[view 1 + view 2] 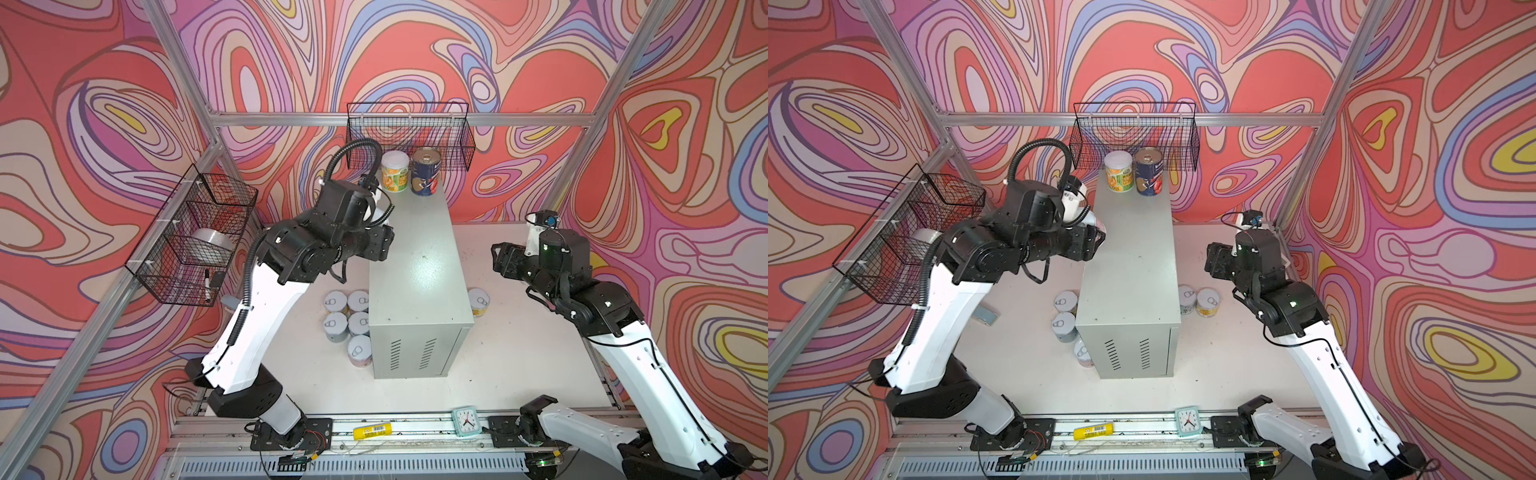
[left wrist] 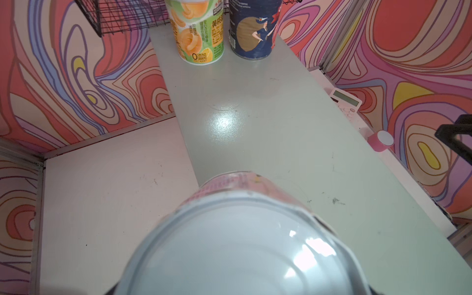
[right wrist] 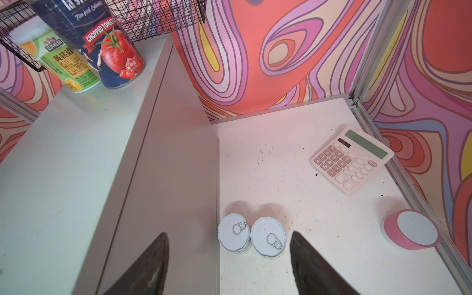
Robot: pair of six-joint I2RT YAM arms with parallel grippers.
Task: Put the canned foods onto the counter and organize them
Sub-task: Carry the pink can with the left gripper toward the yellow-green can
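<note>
Early going, by my judgement: only two tins stand on the box (image 1: 419,266), the peach can (image 1: 394,171) and the navy can (image 1: 425,172), side by side at its 12 o'clock end. A third is on its way. The left pincer (image 1: 1094,243) is clamped on a pink can (image 2: 245,237), held above the box's 9 o'clock edge and not yet set down. The right pincer (image 3: 228,233) hangs with jaws apart and nothing in them, above the desk (image 3: 293,178) at the box's 3 o'clock side.

Seven tins are left on the desk: five cans (image 1: 347,320) clustered at 9 o'clock of the box, and two cans (image 1: 1198,300) touching each other at 3 o'clock.

A top view shows all five in the cluster. The box hides part of them in its twin, which in turn shows both tins at 3 o'clock. The left wrist view alone shows the held tin's lid and pink label clearly. The right wrist view alone shows the whole calculator (image 3: 352,158) and a pink puck (image 3: 411,229), both well away from the two cans, by the 3 o'clock wall.
</note>
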